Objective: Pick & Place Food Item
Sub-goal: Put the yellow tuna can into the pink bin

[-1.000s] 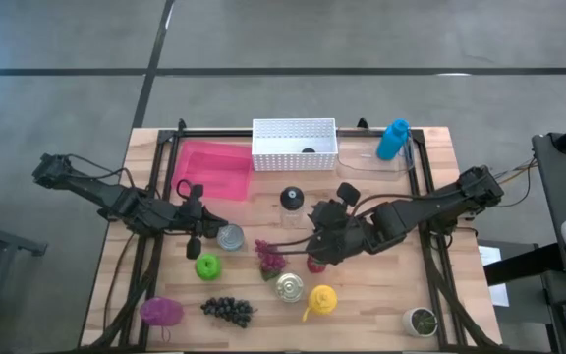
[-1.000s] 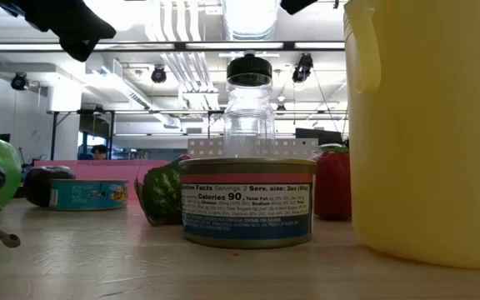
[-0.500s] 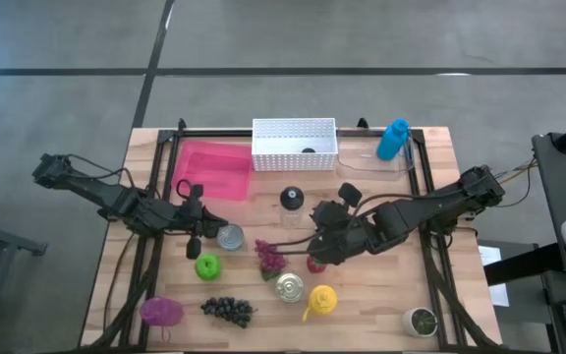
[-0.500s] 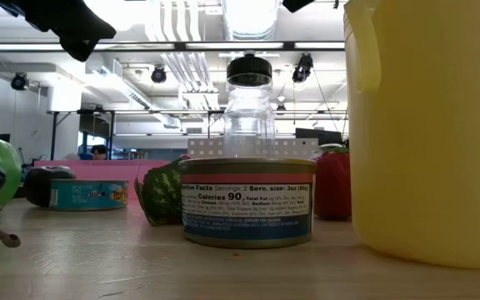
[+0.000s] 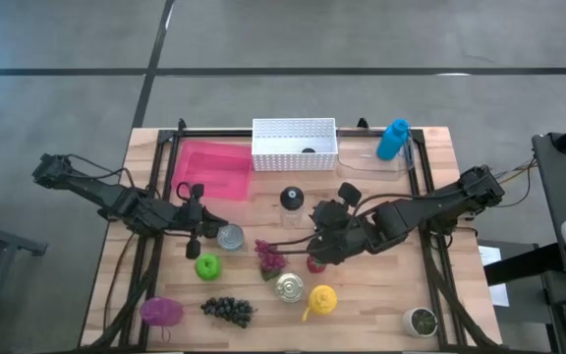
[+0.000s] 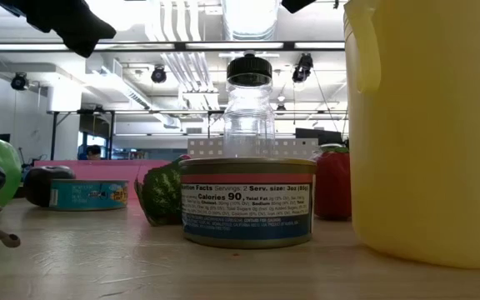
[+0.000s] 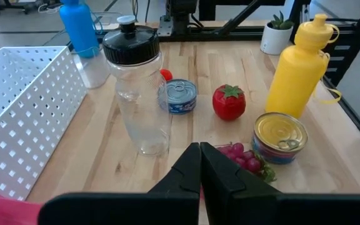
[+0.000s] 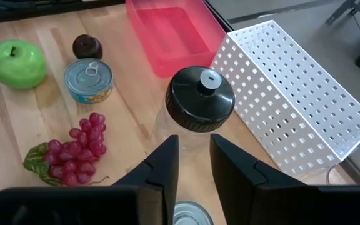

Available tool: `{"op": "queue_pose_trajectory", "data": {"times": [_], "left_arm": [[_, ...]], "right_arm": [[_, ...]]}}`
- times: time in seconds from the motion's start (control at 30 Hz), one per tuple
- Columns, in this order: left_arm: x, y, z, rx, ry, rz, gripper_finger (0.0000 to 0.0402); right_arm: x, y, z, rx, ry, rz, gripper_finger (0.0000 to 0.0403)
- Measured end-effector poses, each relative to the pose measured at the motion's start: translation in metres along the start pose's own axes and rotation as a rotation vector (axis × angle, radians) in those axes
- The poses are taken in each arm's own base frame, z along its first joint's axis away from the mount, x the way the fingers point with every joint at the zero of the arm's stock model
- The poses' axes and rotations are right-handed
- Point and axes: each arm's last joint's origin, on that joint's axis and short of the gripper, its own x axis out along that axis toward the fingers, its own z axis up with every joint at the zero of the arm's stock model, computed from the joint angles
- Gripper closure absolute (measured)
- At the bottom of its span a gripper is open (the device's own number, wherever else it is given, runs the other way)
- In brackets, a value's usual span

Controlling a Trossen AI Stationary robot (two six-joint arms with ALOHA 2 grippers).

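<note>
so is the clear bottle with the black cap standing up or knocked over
Upright. The clear bottle stands on its base on the wooden table, black cap on top; the low view shows it vertical too.

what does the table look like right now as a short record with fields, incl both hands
left hand: shut, empty, above the table beside the blue-label can
right hand: fingers slightly apart, holding nothing, near the clear jar
bins: pink tray and white basket side by side at the table's back
fruit: green apple, red grapes, dark grapes, red tomato-like piece
other: gold-lid can, yellow bottle, blue bottle
</note>
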Motion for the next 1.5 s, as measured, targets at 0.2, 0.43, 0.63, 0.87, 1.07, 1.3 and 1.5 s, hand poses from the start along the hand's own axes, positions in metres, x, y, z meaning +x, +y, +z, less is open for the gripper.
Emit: {"op": "queue_pose_trajectory", "data": {"times": [0.2, 0.43, 0.63, 0.87, 1.07, 1.3, 1.5], "left_arm": [[0.002, -0.001, 0.0, 0.04, 0.007, 0.001, 0.0396], [0.017, -0.006, -0.004, 0.094, 0.107, 0.018, 0.0396], [0.035, -0.009, -0.001, 0.111, 0.264, 0.058, 0.0396], [0.06, -0.005, -0.014, 0.084, 0.535, 0.025, 0.0396], [0.081, 0.012, -0.025, -0.019, 0.639, 0.06, 0.0396], [0.099, 0.028, -0.039, -0.063, 0.738, 0.133, 0.0396], [0.108, 0.03, -0.049, -0.059, 0.816, 0.129, 0.0396]], "right_arm": [[0.0, 0.0, 0.0, -0.021, 0.0, 0.0, 0.0315], [0.0, 0.0, 0.0, -0.022, 0.0, 0.0, 0.033], [0.0, 0.0, 0.0, -0.023, 0.001, 0.001, 0.0335], [0.0, 0.0, 0.0, -0.023, 0.002, 0.001, 0.0322], [0.0, 0.0, 0.0, -0.023, 0.002, 0.001, 0.0313], [0.0, 0.0, 0.0, -0.023, 0.003, 0.001, 0.031], [0.0, 0.0, 0.0, -0.024, 0.003, 0.001, 0.0322]]}}
